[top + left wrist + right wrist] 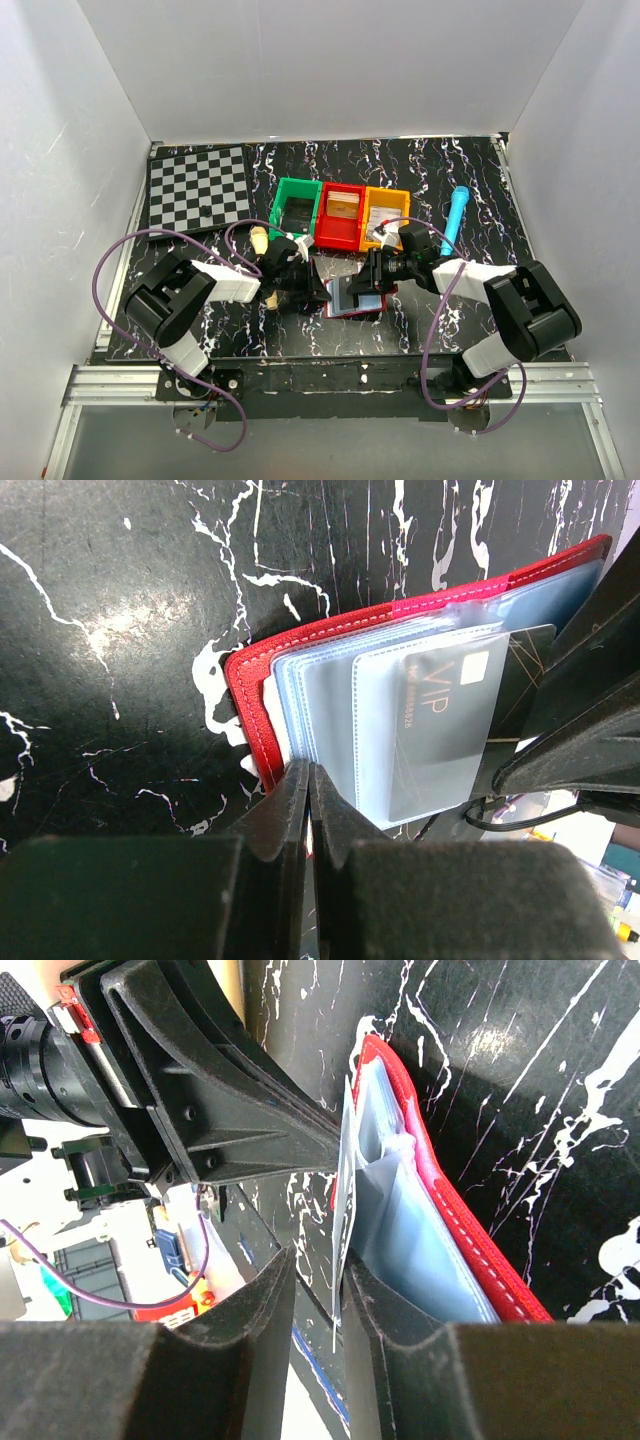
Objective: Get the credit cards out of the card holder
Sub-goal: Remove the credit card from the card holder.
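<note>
Left wrist: left gripper [308, 780] clamped on card holder [247, 698] edge. Right gripper [320, 1270] slightly parted around clear sleeve [346, 1160]. The card [440, 730] reads "VIP".

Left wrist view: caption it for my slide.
Left tool pinching clear sleeves of the open red card holder, a dark VIP card inside one.

A black, white-veined table [470, 180] carries a black-and-white chequered board [198, 188] at 10 o'clock, a plastic green bin [281, 206], red bin [338, 239] and orange bin [386, 193] side by side at 12, a light-blue cylinder [455, 218] at 2 and an open dark-red leather-like card holder [350, 299] near centre
</note>
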`<state>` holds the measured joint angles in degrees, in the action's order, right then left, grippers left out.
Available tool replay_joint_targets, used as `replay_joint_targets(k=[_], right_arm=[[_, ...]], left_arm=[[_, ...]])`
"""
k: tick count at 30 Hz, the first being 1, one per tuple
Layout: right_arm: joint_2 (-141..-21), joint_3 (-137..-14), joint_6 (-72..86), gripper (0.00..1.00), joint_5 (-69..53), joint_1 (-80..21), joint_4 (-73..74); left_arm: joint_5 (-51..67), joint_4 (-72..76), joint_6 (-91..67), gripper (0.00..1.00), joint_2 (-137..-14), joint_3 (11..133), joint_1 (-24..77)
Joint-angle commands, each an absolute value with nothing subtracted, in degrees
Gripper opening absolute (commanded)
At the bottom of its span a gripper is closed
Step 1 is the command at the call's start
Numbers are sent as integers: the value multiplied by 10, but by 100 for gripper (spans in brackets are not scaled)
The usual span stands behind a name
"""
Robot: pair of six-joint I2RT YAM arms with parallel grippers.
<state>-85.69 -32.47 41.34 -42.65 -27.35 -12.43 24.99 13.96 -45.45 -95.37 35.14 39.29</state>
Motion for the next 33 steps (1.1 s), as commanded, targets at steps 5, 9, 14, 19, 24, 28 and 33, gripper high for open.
replay_joint_targets(k=[5,9,14,19,24,28,33], right_arm=[[-831,-325,402,30,-445,-266,-129],[-830,-323,400,29,-440,-265,-127],[-825,-319,400,26,-436,-264,-125],[-822,-318,400,24,-433,-262,-124],[-814,-316,396,23,-431,-258,-116],[-810,-311,396,21,-430,-256,-116],[-808,-312,396,15,-430,-256,-113]], left_arm=[[221,104,-443,0,-969,349,398],[221,105,-444,0,-969,347,398],[221,106,-445,0,-966,345,398],[220,108,-446,0,-964,343,399],[217,108,-447,0,-958,339,398],[217,109,-447,0,-958,338,398],[217,110,-448,0,-955,337,399]])
